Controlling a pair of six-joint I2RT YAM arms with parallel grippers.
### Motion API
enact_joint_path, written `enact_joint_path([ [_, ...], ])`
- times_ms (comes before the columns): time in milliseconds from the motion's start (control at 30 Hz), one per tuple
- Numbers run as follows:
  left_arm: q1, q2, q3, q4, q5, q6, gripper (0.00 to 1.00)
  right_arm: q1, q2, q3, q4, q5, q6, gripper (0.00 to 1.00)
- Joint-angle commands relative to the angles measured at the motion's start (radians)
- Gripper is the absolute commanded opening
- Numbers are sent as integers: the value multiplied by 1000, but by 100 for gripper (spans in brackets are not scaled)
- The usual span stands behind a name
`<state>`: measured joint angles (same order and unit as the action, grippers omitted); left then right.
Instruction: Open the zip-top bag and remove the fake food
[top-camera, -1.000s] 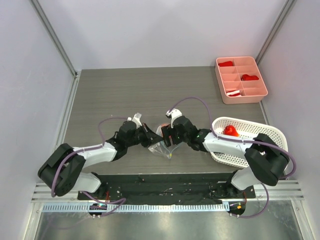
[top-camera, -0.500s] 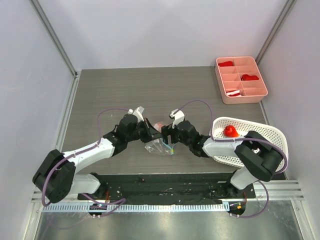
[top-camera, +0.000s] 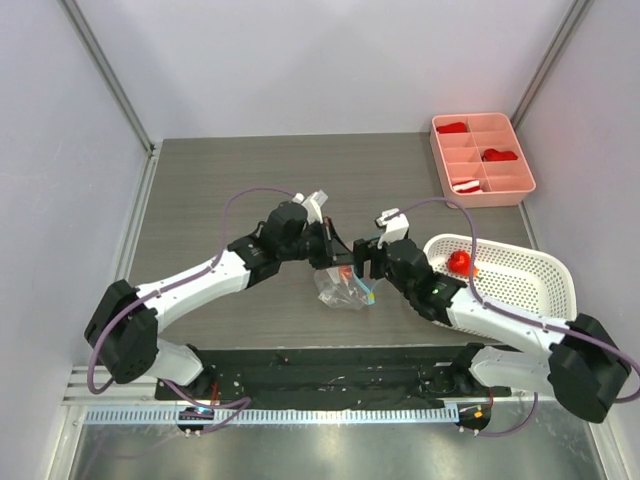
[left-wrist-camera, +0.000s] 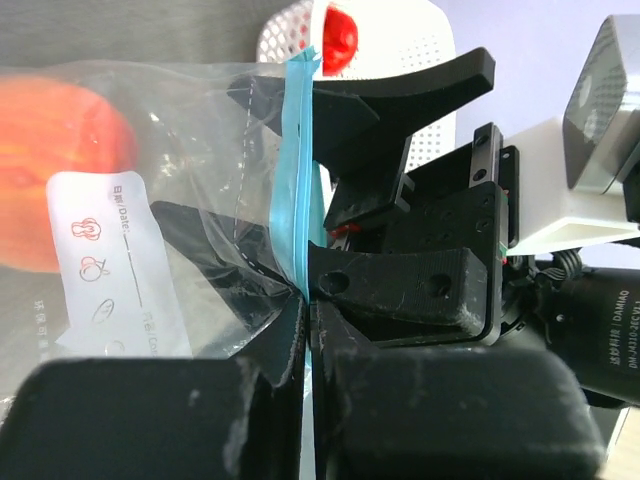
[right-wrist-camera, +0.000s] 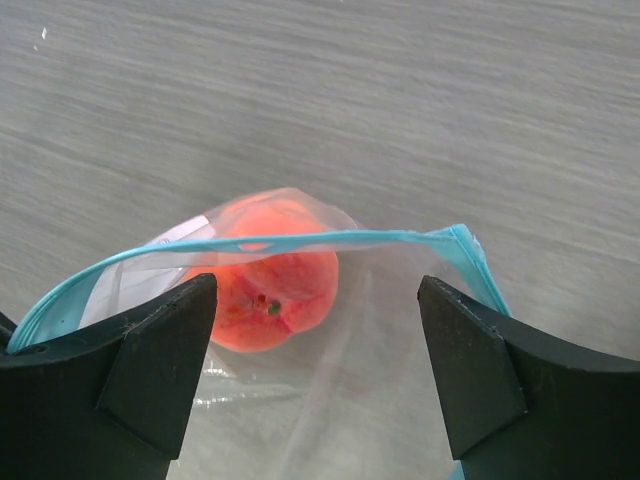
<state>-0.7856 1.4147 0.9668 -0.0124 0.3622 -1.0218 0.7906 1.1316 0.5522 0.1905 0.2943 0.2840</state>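
The zip-top bag (top-camera: 345, 290) is clear with a teal-blue zip strip (right-wrist-camera: 300, 240). It hangs between the two grippers near the table's middle. My left gripper (top-camera: 337, 257) is shut on the zip strip at one end (left-wrist-camera: 308, 300). My right gripper (top-camera: 363, 268) is open. Its fingers (right-wrist-camera: 160, 360) stand wide on either side of the bag's mouth without touching it, and they show black in the left wrist view (left-wrist-camera: 400, 90). A round orange-peach fruit (right-wrist-camera: 270, 285) lies inside the bag, also seen in the left wrist view (left-wrist-camera: 60, 170). A bright red piece (top-camera: 460, 262) lies in the white basket.
The white perforated basket (top-camera: 520, 290) lies on the table to the right, under the right arm. A pink divided tray (top-camera: 483, 158) with red and white bits stands at the back right. Pale walls close in the table on three sides.
Both grippers and the bag have moved right and toward the back of the table. The left gripper still grips the bag.
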Motion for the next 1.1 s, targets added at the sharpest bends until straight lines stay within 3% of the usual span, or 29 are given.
enact_joint_path([
  [0,-52,-10,-3,141,-41,-35,0,50,-98,-17,-92,-83,-26,90],
  [300,-40,35,-168,212,-46,-40,0,52,37,-58,39,-95,4,91],
  [500,-30,-34,-151,94,-120,12,0,50,71,-43,104,-118,-5,91],
  [700,-9,-105,-151,16,-131,62,40,50,103,-34,129,-127,-8,91],
  [733,2,-137,-157,15,-126,60,71,50,106,-35,132,-126,-8,91],
  [767,37,-155,-165,17,-118,61,76,50,114,-37,135,-127,-8,91],
  [900,155,-249,-207,15,-59,57,76,50,119,-64,187,-152,-6,91],
  [1000,230,-267,-197,17,-28,46,63,52,149,-55,216,-153,-16,91],
  [1033,241,-258,-186,15,-16,49,52,52,160,-49,211,-152,-17,91],
  [1067,250,-213,-172,12,-12,54,47,52,172,-44,211,-153,-16,91],
])
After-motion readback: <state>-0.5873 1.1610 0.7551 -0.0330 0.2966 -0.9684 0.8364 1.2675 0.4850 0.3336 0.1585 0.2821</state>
